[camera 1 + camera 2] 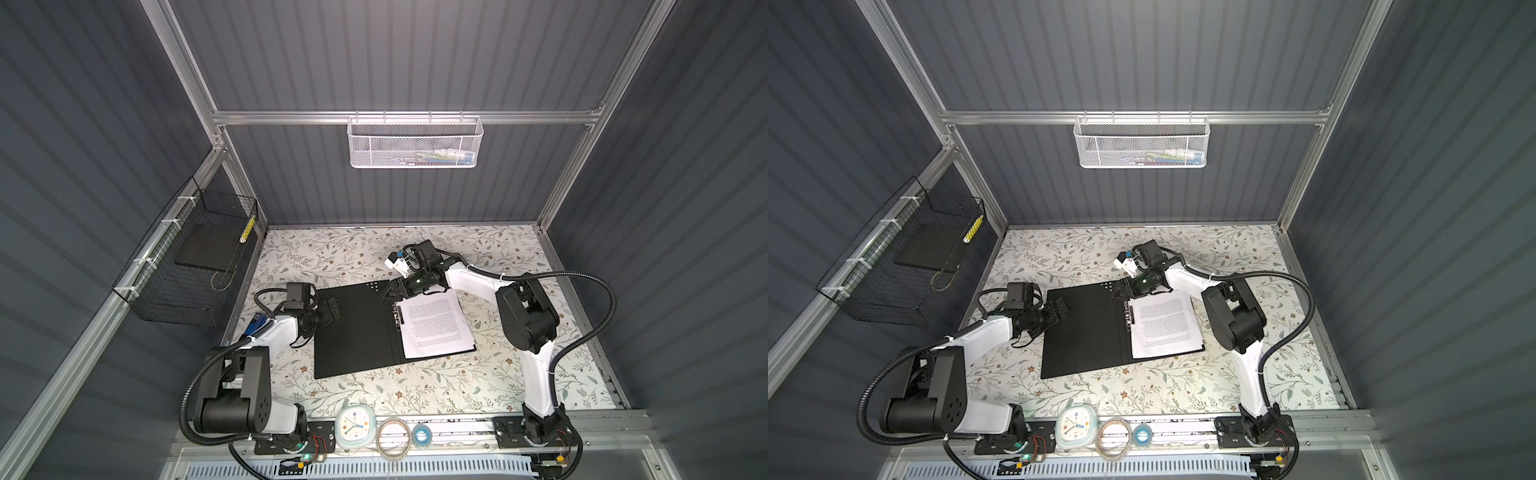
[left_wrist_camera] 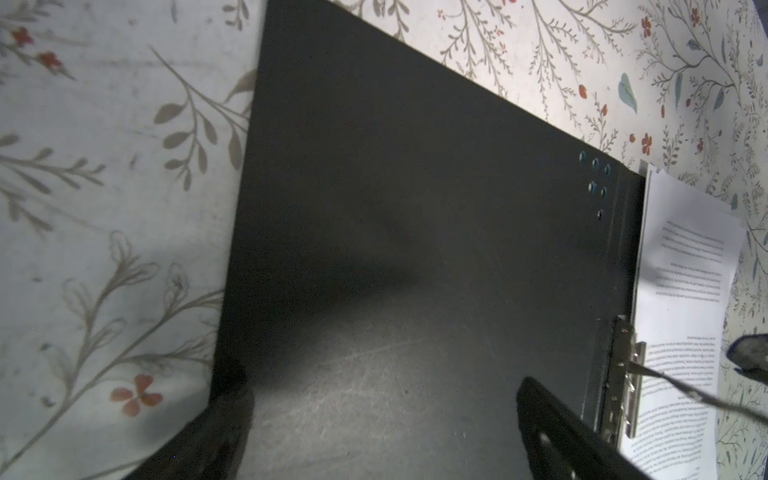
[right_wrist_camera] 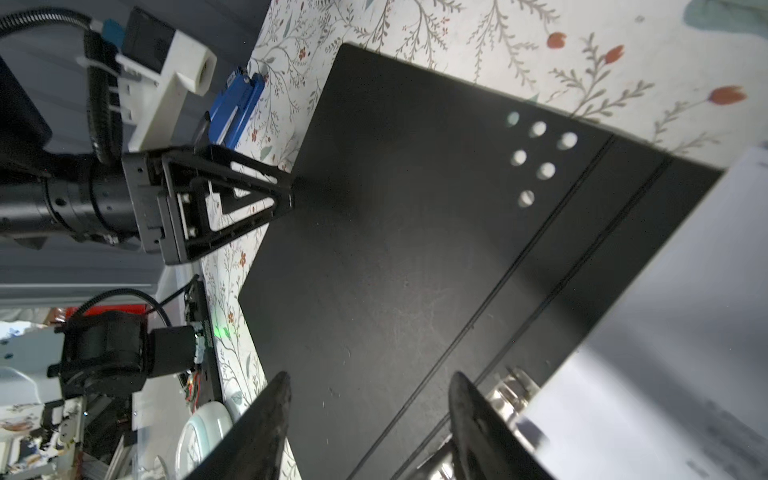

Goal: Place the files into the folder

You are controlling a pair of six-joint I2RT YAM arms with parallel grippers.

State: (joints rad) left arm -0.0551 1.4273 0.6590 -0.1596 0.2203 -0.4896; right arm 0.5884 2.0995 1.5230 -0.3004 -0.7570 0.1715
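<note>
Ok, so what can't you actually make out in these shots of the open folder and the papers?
- Printed text on the files: too small in both top views, blurred in the right wrist view.
- Whether the sheets sit on the rings: the paper edge covers them in a top view.
- White mesh basket contents: the mesh obscures them in both top views.
- Whether the right tool touches the folder: its own body hides the contact.

The folder (image 2: 395,249) has a matt black inner face, faintly scuffed (lower middle of the left wrist view); its ring clip (image 2: 621,357) is glossy metal; the files (image 1: 436,328) are smooth white printed paper.
</note>
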